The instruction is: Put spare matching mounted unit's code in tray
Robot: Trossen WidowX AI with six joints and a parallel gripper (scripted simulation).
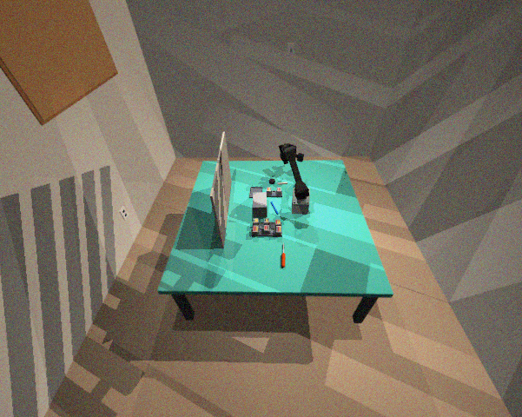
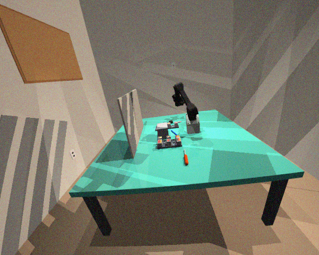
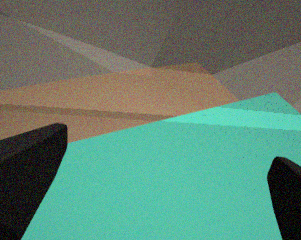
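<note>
Single black arm (image 1: 296, 172) (image 2: 187, 99) rising from its grey base, bending at a high elbow, the forward end folding downward. Pincer (image 3: 172, 152) hanging well above the surface, its two dark fingers standing wide apart, gripping nothing between them.

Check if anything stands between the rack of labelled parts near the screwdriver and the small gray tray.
Yes, the gray block stands between the rack and the tray. The blue pen lies off to one side.
</note>
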